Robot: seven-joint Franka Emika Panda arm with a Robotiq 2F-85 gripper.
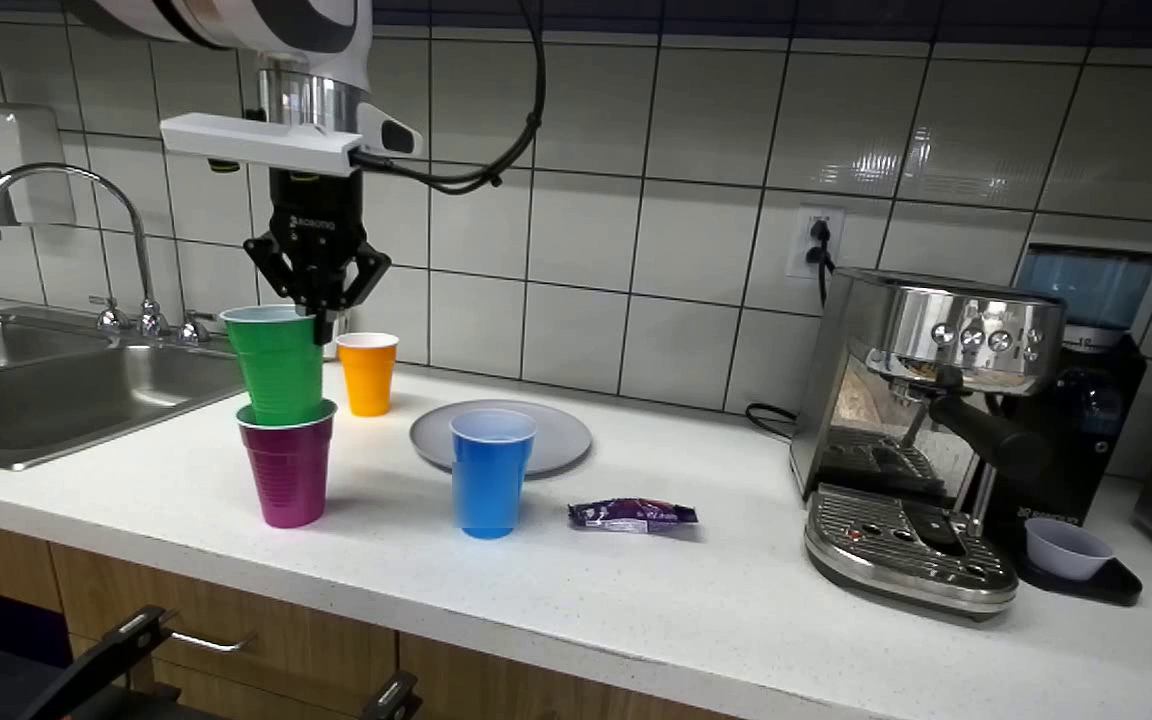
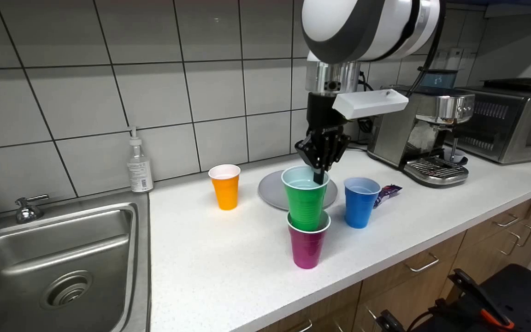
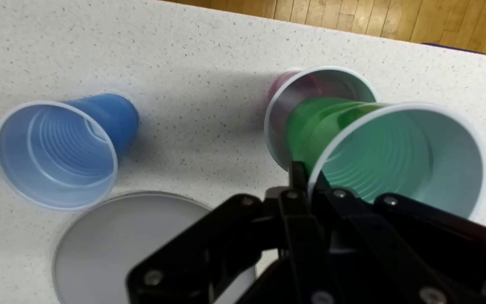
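Evidently, the gripper (image 3: 310, 177) is pinching the green cup (image 1: 281, 365) by its lip, one finger running down outside and one inside, with only the thin plastic parting them. The pinch is falling on the side facing the plate (image 3: 133, 253), so most of the cup is lying beyond the fingers, away from the plate, and hanging below them. Its long axis is standing close to upright, mouth up. What counts most is base against mouth: the green base is overlapping the open top of the purple cup (image 1: 288, 480) in all three views, seeming to reach just inside its rim. Whether it is touching the inner side or bottom, the pictures are not showing. From the wrist view, a crescent of the purple opening is showing toward the front edge of the counter (image 1: 386, 500) and the blue cup (image 2: 360, 205), though the slanted look may be exaggerating that offset. Below, the purple cup is standing upright, apart from the blue cup; the orange cup (image 1: 368, 382) is standing nearer the tiled wall (image 1: 696, 235).
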